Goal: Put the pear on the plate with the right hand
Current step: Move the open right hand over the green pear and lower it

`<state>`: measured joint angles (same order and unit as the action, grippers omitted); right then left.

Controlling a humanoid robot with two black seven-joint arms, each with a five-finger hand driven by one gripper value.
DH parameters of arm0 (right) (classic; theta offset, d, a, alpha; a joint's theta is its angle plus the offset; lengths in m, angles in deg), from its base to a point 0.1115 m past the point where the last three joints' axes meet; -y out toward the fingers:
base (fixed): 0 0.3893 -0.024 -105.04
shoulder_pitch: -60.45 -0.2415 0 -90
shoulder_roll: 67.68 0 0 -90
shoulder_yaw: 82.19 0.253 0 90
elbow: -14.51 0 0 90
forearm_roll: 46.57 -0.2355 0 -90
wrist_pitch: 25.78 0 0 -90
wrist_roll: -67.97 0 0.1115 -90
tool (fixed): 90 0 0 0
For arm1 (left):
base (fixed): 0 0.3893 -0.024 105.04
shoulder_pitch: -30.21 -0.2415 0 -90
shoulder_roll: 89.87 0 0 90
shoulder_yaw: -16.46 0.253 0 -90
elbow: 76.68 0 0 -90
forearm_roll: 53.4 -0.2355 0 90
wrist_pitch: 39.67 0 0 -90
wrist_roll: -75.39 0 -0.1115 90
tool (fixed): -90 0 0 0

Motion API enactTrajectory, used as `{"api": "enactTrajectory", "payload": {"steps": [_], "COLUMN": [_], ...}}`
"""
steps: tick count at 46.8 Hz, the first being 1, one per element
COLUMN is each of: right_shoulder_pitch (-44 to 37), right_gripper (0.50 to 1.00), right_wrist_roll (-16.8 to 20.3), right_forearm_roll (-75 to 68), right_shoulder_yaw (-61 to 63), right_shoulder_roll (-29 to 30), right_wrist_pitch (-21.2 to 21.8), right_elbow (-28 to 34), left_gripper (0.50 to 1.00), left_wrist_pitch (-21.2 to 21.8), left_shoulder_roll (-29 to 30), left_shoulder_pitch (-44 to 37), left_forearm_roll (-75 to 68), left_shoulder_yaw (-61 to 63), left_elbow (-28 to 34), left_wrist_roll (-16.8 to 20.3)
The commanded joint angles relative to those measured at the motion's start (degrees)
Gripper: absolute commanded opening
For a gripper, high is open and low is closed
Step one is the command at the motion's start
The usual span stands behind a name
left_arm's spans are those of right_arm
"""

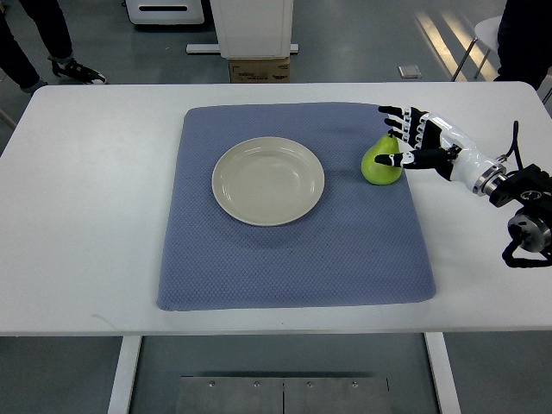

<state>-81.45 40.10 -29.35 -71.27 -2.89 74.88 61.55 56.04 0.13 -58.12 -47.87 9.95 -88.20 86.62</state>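
White tabletop [78, 216], blue mat: right hand [423, 142], fingers spread, flanks the smooth, firm green pear [380, 161]; grip its wide belly gently.

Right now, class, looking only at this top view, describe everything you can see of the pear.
The pear is yellow-green with a smooth, slightly glossy skin, broad at the base and narrowing to a top that points away from the robot. It stands on the blue mat, near the mat's right edge and to the right of the empty plate, apart from it. The right hand is at its right side, fingers spread around it; whether they touch it is unclear.
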Motion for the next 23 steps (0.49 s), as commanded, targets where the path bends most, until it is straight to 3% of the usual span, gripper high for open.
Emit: {"api": "enactTrajectory", "payload": {"steps": [1,6,13,23], "right_shoulder_pitch": [0.39,0.39,0.30,0.39], "right_gripper": [1.000,1.000,1.000,1.000], "right_wrist_roll": [0.01,0.10,-0.17,-0.34], "right_forearm_roll": [0.01,0.01,0.01,0.10], "right_shoulder_yaw": [-0.11,-1.25,-4.15,-4.59], "right_shoulder_roll": [0.25,0.51,3.15,4.82], "right_wrist_pitch": [-0.82,-2.05,-8.64,-9.70], "right_elbow": [-0.02,-0.10,-0.54,-1.60], "left_gripper": [1.000,1.000,1.000,1.000], "left_wrist_pitch": [0.00,0.00,0.00,0.00], "left_shoulder_roll": [0.00,0.00,0.00,0.00], "left_shoulder_pitch": [0.00,0.00,0.00,0.00], "left_forearm_roll": [0.00,0.00,0.00,0.00], "left_shoulder_yaw": [0.00,0.00,0.00,0.00], "left_elbow": [0.00,0.00,0.00,0.00], "left_wrist_roll": [0.03,0.03,0.03,0.03]}}
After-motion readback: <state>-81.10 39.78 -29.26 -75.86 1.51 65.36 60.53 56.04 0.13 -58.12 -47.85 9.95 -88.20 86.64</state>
